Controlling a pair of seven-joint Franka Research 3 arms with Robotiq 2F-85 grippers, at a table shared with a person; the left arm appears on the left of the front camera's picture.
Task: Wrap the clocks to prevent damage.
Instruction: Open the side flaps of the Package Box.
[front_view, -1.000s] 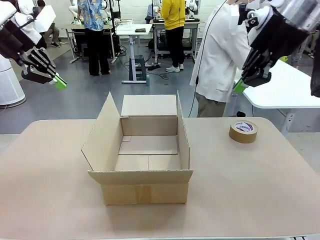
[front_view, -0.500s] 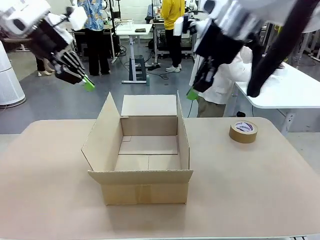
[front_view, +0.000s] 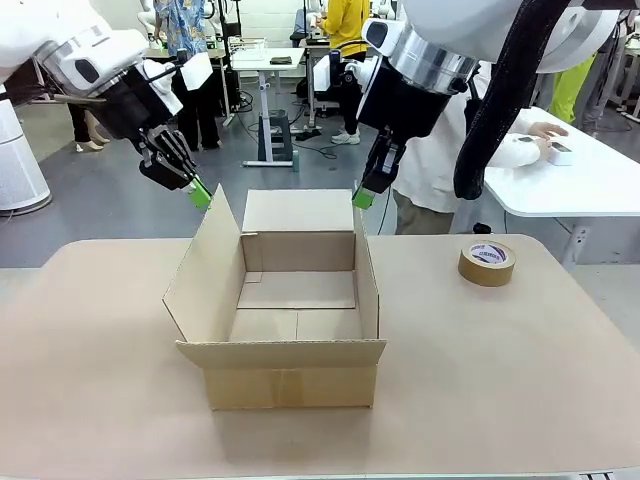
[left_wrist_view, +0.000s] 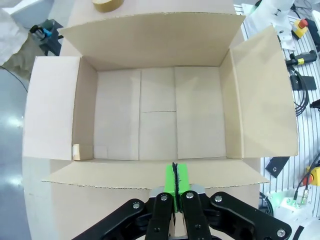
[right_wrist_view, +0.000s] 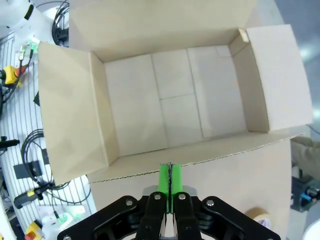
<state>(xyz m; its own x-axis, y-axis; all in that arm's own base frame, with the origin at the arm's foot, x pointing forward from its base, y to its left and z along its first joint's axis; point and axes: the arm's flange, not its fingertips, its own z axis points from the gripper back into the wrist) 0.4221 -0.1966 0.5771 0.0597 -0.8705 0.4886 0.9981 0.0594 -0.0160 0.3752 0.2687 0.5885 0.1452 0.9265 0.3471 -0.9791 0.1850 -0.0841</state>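
Swung inward over the last second from the outer edges of the front view: left black two-finger claw with green pads (front_view: 200, 193) now hanging just above the box's upright flap at 10 o'clock, right black two-finger claw with green pads (front_view: 362, 197) just above the flap top at 1 o'clock. Both pressed fully together, pad against pad, gripping nothing.

Below each claw in the wrist views: open brown cardboard box (front_view: 290, 385) at table centre, flaps raised or splayed, bare cardboard floor inside. Further out, at 2 o'clock from the box: brown packing-tape roll (front_view: 487, 263) lying flat on the light brown rounded table (front_view: 520, 400), well apart from the box. Beyond the far edge at 1 o'clock: person in white coat (front_view: 430, 175), turned toward a white side table.

Whereabouts of the clocks: cannot tell. Probably rigid and fairly light, yet fragile at the glass face and hands, and smooth enough to slip between pads. Best taken by the case rim or sides, never across the face, with a gentle squeeze.
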